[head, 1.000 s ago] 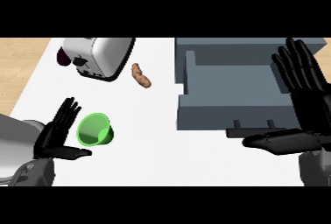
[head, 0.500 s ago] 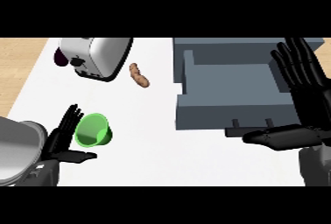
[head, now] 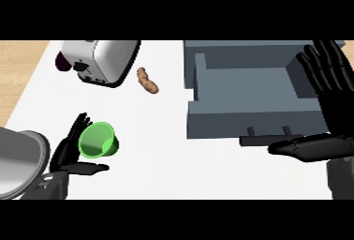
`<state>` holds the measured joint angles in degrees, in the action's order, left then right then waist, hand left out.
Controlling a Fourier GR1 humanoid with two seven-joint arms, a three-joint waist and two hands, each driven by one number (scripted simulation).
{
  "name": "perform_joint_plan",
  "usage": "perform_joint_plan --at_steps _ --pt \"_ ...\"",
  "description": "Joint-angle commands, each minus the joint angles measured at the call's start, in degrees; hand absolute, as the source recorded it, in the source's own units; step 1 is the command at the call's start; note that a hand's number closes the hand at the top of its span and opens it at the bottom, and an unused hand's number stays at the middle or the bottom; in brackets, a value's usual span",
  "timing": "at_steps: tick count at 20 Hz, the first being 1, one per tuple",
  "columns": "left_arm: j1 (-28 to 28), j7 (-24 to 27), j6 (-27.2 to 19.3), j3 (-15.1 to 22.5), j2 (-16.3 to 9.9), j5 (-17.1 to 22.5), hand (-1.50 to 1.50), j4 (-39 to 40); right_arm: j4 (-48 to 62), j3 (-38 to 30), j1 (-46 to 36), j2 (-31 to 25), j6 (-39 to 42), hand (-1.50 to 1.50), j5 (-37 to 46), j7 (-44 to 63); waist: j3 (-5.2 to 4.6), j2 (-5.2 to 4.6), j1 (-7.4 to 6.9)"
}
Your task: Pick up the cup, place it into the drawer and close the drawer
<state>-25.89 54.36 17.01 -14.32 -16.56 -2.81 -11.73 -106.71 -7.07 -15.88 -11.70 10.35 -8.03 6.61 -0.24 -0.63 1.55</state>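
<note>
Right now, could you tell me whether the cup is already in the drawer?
No, the green cup lies on the counter beside the left hand, apart from the open drawer.

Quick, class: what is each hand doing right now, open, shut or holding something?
Left hand: open, fingers straight beside the green cup, not holding it.
Right hand: open, holding nothing, over the drawer.

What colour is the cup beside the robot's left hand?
Bright green; the small green cup shows best in the head view, the only one.
</note>
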Motion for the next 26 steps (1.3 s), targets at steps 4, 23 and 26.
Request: perform_joint_plan --at_steps 4,23,26 --pt "-1.03 6.15 2.96 0.66 1.89 -1.30 -1.50 2.53 -2.31 1.23 -1.73 -0.10 -0.94 -1.50 0.75 3.47 -0.10 -0.16 0.52" --pt "-3.82 15.02 -6.87 -1.51 4.44 -0.33 1.50 -4.29 1.39 -0.34 -1.03 -0.38 0.64 -1.50 0.03 0.05 -0.04 -0.25 0.40" --pt "-2.78 15.69 -6.84 -4.13 6.90 2.76 1.50 -5.38 2.19 -0.59 -0.48 0.26 0.06 -1.50 0.71 -1.57 0.09 0.14 -0.64"
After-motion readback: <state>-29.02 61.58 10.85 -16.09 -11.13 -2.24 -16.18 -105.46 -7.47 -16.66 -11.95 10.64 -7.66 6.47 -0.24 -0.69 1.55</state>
